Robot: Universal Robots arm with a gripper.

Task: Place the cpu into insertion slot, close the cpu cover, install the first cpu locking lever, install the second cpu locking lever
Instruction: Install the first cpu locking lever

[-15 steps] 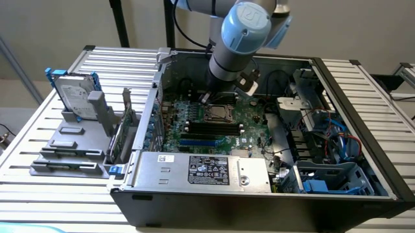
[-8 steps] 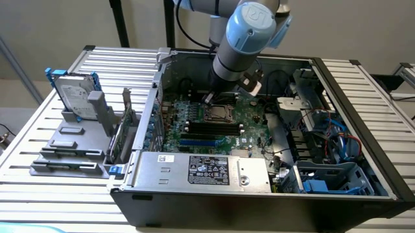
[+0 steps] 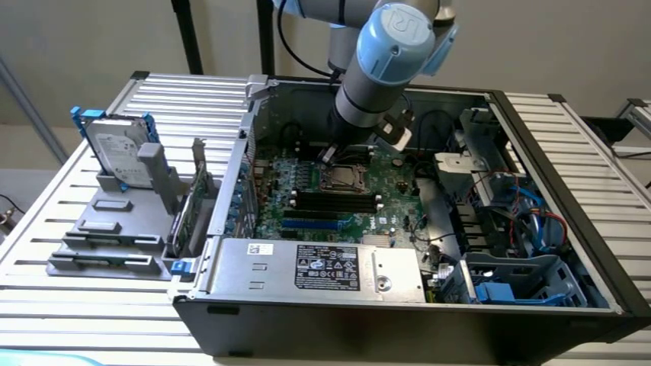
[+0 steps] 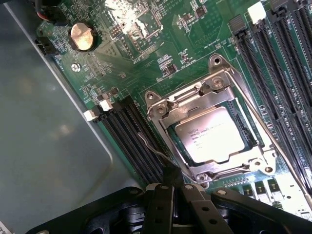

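The arm reaches steeply down into the open computer case [image 3: 529, 137], its closed gripper [image 4: 171, 187] empty, tips just beside the insertion slot [image 4: 243, 141]. The cpu [image 4: 214, 134], shiny silver face up, sits in that socket mid-motherboard [image 4: 146, 63], framed by the lowered silvery cpu cover [image 4: 170, 109].

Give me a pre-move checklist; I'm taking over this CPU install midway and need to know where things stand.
1. cpu seated in the insertion slot, silver face up: ok.
2. cpu cover lowered over the cpu: ok.
3. Thin wire lever beside the black memory slots latched: not ok; its free end appears to stand away from the socket.
4. Opposite lever latched: cannot tell.
5. End effector shut, tip at the thin wire lever: ok.
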